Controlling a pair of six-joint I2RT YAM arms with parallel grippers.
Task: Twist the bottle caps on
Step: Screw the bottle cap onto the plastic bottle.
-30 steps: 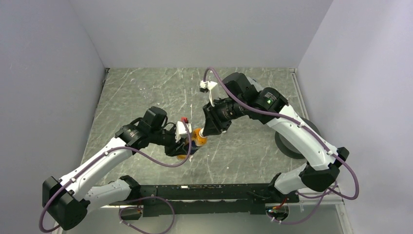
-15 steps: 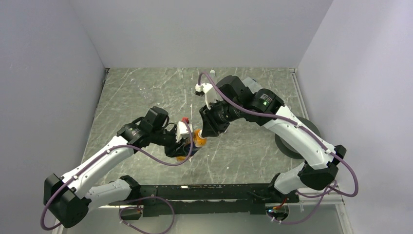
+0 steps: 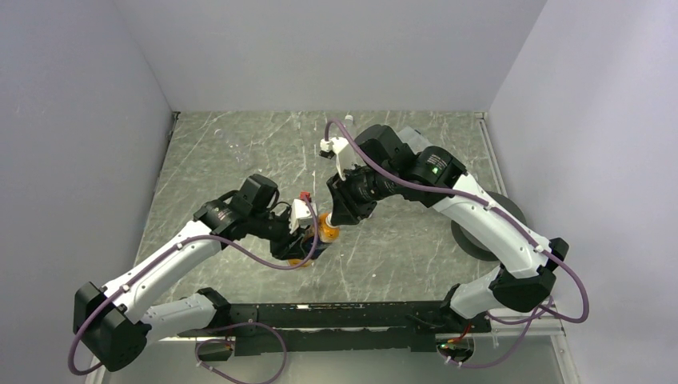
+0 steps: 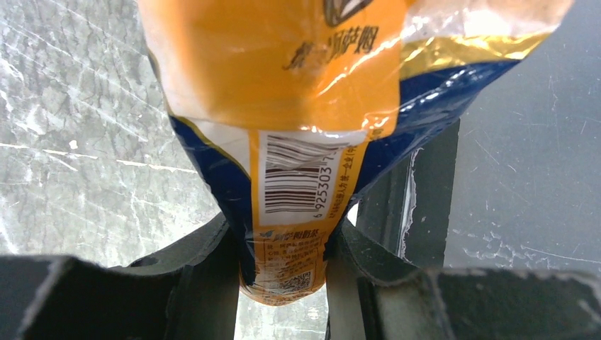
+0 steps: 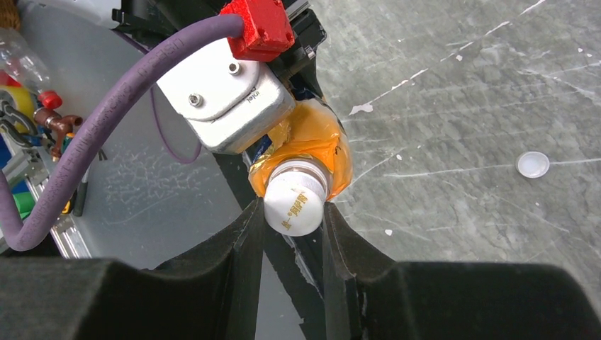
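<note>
The left tool (image 4: 283, 263) is shut tight on the low part of the orange bottle (image 4: 276, 78), with one finger on each side of the label. The bottle is up off the desk (image 3: 240, 152) and tipped over, so its top points at the other arm. I think it is held like this so the bottle cannot spin when the top is turned, and so the right arm can reach the top straight on. The right tool (image 5: 292, 228) is shut on the white cap (image 5: 295, 204), one dark finger pressing each side of it. The cap sits on the neck of the bottle, right where it should go. A grip on the sides is a good one for twisting, because the wrist can roll and the cap will roll with it. I cannot tell how far down the cap is screwed. It looks straight on the neck, not crooked, so I guess the job now is turning it until it is snug. One more small white cap (image 5: 533, 164) lies flat on the desk, well away from the bottle, waiting for a bottle of its own.
</note>
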